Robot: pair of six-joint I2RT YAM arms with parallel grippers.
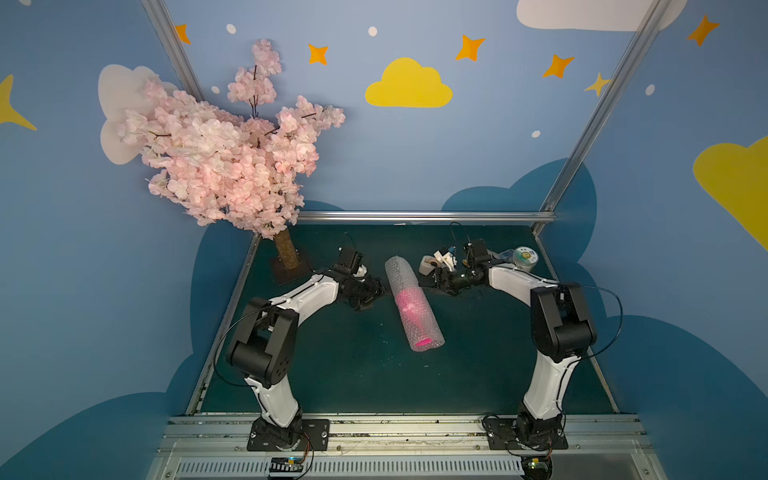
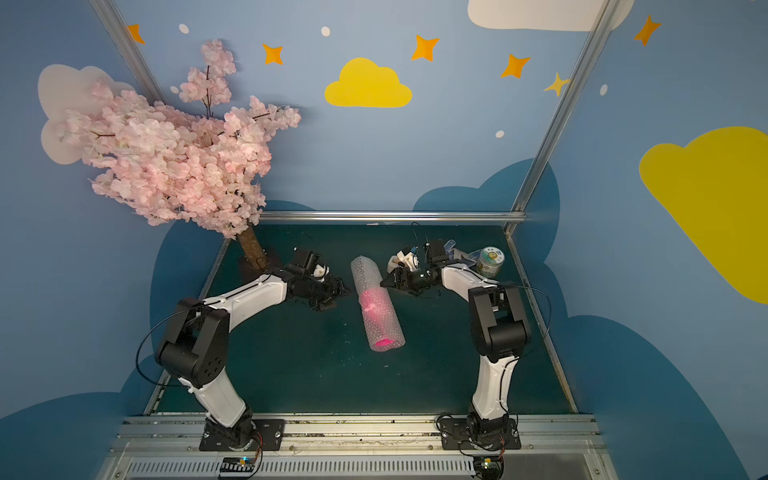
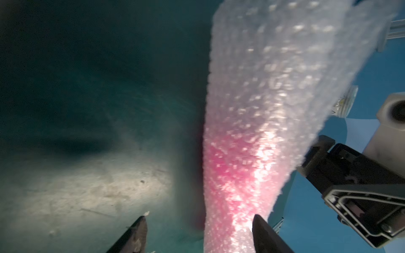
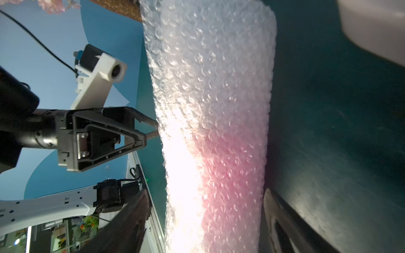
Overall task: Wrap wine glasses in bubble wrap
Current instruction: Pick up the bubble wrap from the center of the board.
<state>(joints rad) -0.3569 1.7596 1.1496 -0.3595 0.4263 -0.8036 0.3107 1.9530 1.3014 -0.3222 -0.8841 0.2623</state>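
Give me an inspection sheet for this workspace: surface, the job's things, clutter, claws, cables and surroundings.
Surface: dark green table mat, scuffed, with a few pale specks.
Job's things: hot-pink plastic goblet lies rolled inside the clear bubble wrap sheet, a tube lying diagonally mid-table; its near end is open.
Clutter: beige tape dispenser and small round labelled tub at the far right; pink artificial blossom tree in the far left corner.
Claws: left claw and right claw are both open, one on each side of the tube; contact cannot be told.
Cables: left arm's black cable loop and right arm's black cable loop, both away from the tube.
Surroundings: blue cloud-painted walls, aluminium frame rail.
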